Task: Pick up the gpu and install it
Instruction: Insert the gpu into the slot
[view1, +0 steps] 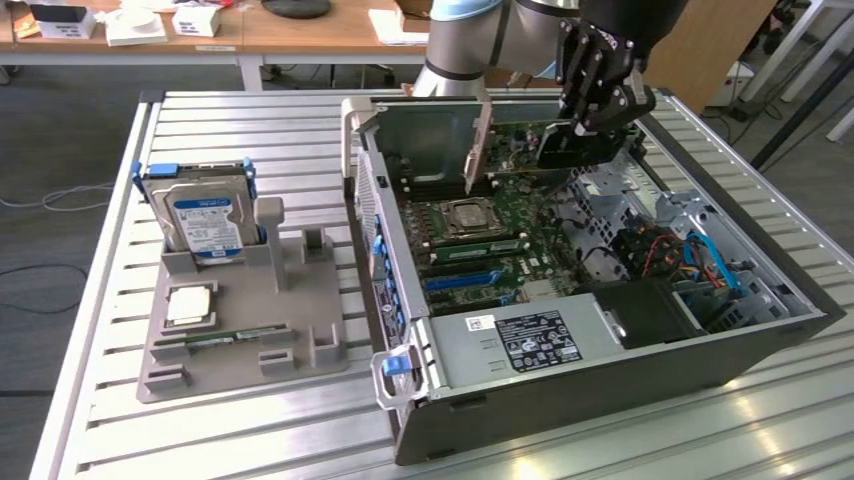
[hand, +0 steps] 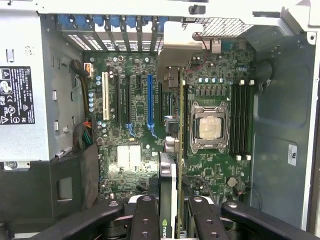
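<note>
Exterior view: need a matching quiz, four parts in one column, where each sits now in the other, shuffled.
Things
1. gpu
2. hard drive
3. power supply
4. processor socket

Places
A. standing upright in the grey holder beside the case
B. clamped in the gripper, above the open case
C. grey box with a black label, inside the case
D. on the motherboard, mid-case

Pairs: 1-B, 2-A, 3-C, 4-D
</note>
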